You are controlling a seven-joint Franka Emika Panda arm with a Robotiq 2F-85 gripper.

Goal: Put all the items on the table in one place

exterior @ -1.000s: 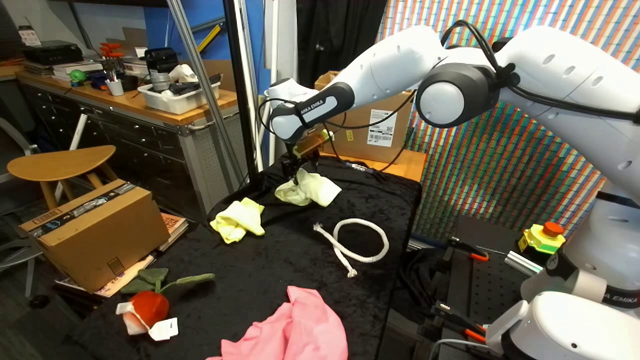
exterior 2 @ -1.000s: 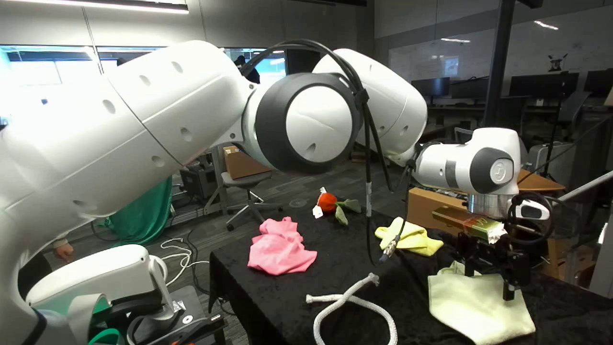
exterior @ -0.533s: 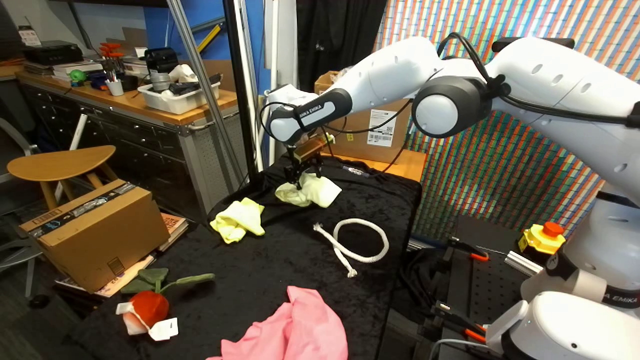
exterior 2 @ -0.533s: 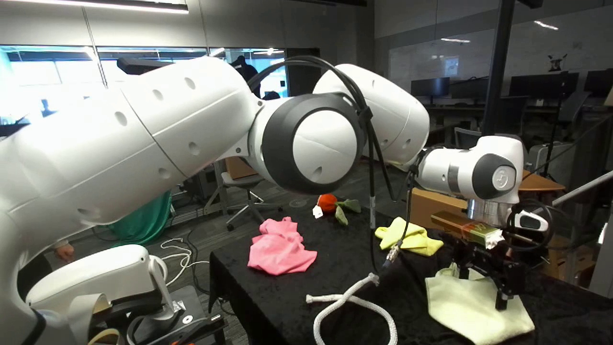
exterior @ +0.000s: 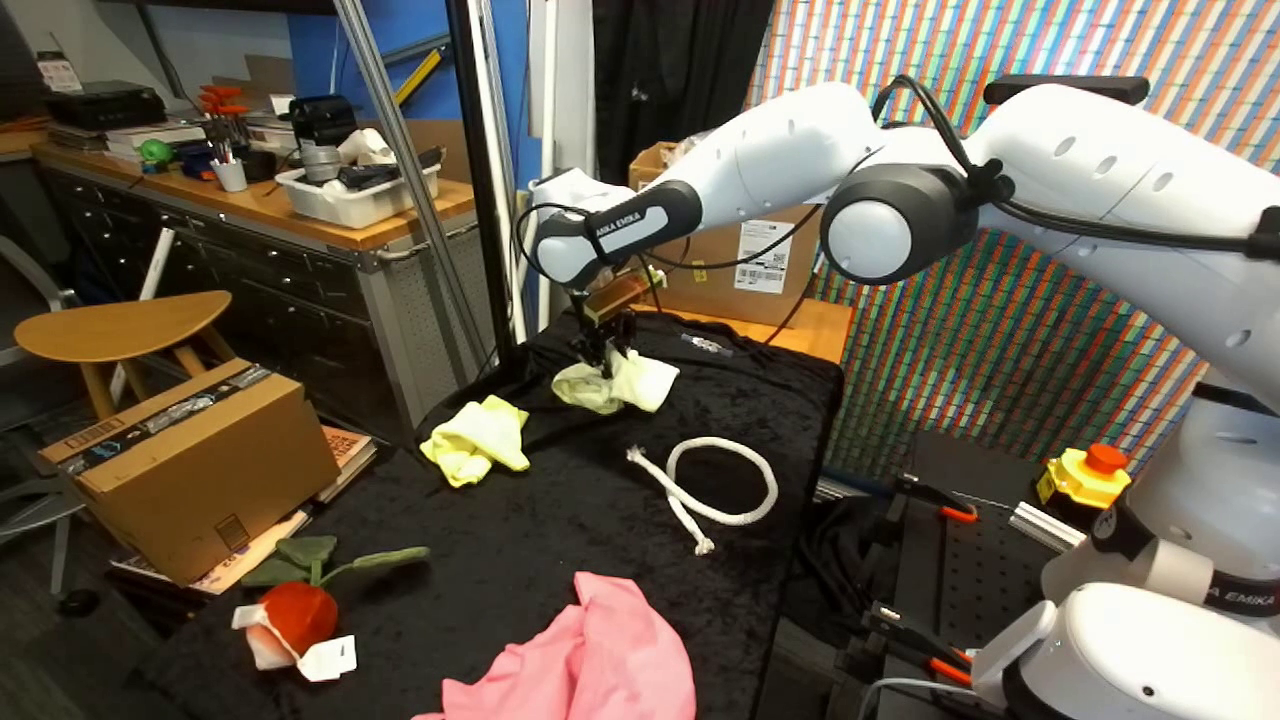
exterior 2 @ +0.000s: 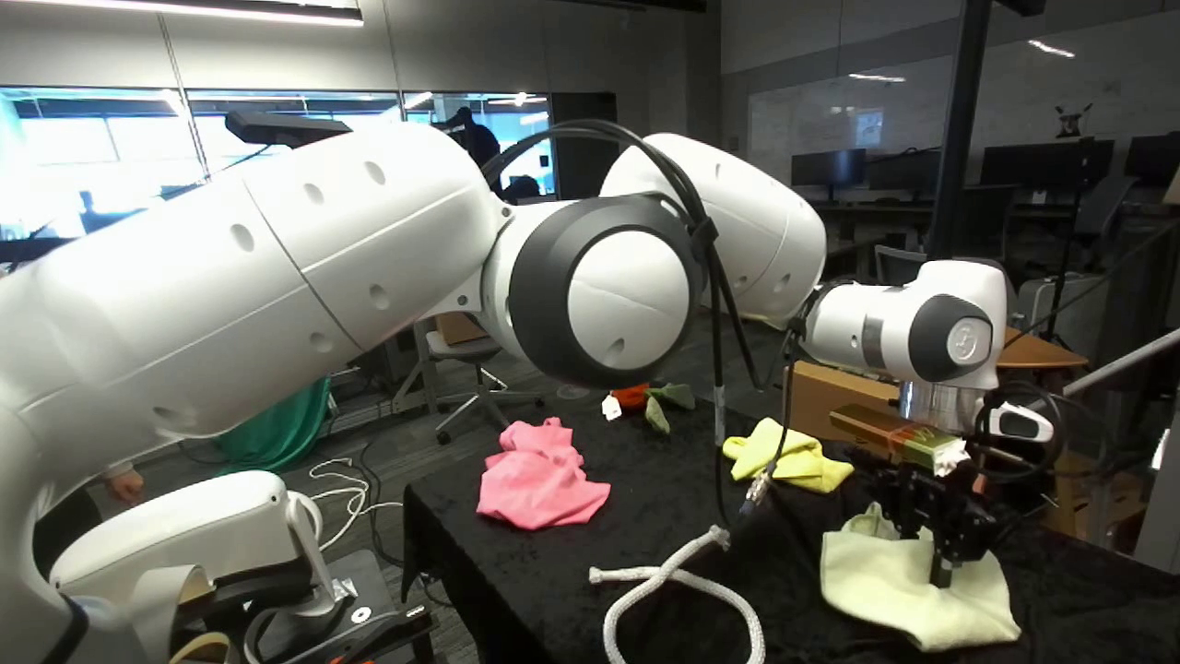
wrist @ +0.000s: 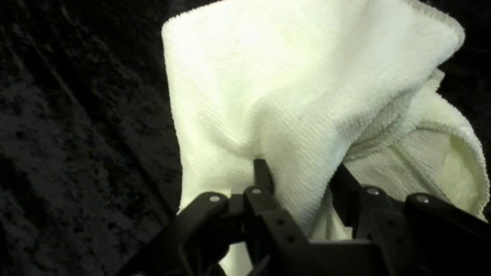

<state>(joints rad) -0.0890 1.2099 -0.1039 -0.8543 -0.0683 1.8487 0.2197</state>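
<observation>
Pale cream folded cloth (wrist: 291, 76) lies on the black fabric-covered counter (exterior: 500, 555), directly below my end effector (wrist: 300, 168); one fold stands between its parted fingers (wrist: 264, 178); whether clamped, I cannot tell.

Frm here I can read "ANKA EMIKA" on the robot arm (exterior: 870, 240), "A EMIKA" nr its base (exterior: 1210, 500). Label (exterior: 765, 260) on back box (exterior: 720, 297), also front box (exterior: 200, 470) & book (exterior: 346, 458): print too sm. to read.

This place looks like a robotics lab. Here is a white jointed robot arm (exterior: 868, 238), there a wooden-topped workbench (exterior: 185, 186) with wide black drawers (exterior: 285, 300).
</observation>
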